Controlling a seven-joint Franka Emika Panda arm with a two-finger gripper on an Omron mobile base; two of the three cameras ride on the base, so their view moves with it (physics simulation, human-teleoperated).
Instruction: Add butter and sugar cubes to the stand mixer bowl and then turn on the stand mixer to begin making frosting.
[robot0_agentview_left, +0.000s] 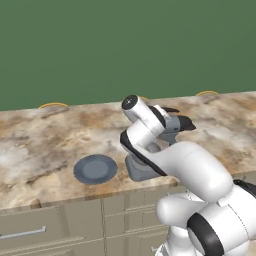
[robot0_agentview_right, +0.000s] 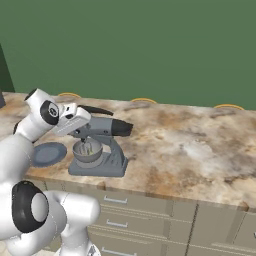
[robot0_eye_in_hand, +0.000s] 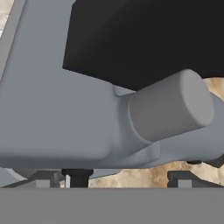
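Mixer (robot0_agentview_right: 100, 145) stands on the counter (robot0_agentview_right: 200, 145), close to the front edge. Right of the mixer the stone top runs bare and wide, with lots of room to move. Left of the mixer lies a flat blue-grey plate (robot0_agentview_right: 48, 153), near but not touching its base. Behind the mixer, bare counter runs back to the green wall (robot0_agentview_right: 150, 45).

The bowl (robot0_agentview_right: 87, 151) sits on the mixer's base, under the head, and something pale shows inside it, too small to name. A black curved piece sticks out over the top of the head.

The arm rises from below the counter, bends high, and reaches over to the mixer's head from the plate side. The white hand sits right against the top of the head. In the hand view the gripper (robot0_eye_in_hand: 127, 179) is very close to the mixer's grey body, and a round grey knob (robot0_eye_in_hand: 170, 105) sticks out just above the finger tips (robot0_eye_in_hand: 180, 178). The two tips stand wide apart with nothing between them, so the gripper is open.

The counter is brown and cream stone. Below its front edge are beige drawers (robot0_agentview_right: 150, 215) with thin metal handles. Three small yellow arcs show where the counter meets the wall.
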